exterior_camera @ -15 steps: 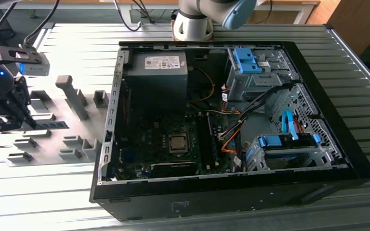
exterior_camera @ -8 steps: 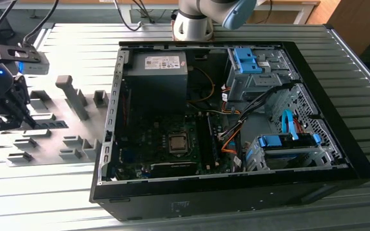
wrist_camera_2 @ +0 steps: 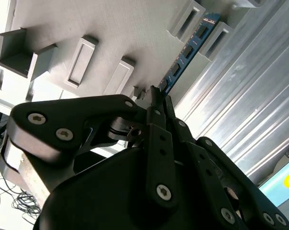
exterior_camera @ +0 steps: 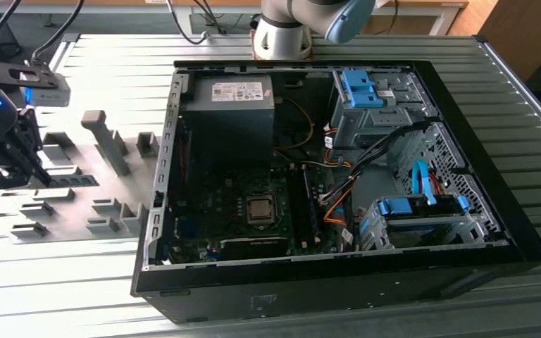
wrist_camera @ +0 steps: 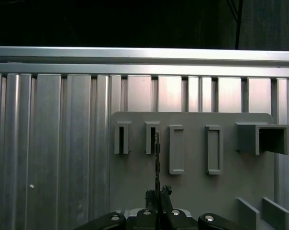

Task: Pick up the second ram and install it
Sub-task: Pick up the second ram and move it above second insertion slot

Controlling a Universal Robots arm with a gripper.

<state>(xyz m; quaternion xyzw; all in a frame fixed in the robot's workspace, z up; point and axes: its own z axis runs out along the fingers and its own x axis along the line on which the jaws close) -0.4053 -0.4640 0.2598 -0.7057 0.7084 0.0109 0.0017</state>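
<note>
The second ram [wrist_camera_2: 186, 51], a slim blue-green stick above the grey plastic blocks [wrist_camera_2: 184, 20], sits clamped in the black gripper's [wrist_camera_2: 156, 96] jaws; it is already lifted out of its holder.

Open computer case [exterior_camera: 346, 290] beside holder plate [exterior_camera: 78, 158]

My pincer [exterior_camera: 9, 172] hangs at the exterior view's left over the gray plate [exterior_camera: 73, 236] of holder blocks [exterior_camera: 110, 144], with the second ram [exterior_camera: 71, 180] a dark strip just beside it. To the exterior view's right, the open computer case [exterior_camera: 346, 285] lies on the ribbed metal table [exterior_camera: 54, 282]. Inside it are the motherboard [exterior_camera: 242, 204], power supply [exterior_camera: 228, 105] and blue drive brackets [exterior_camera: 360, 88].
</note>
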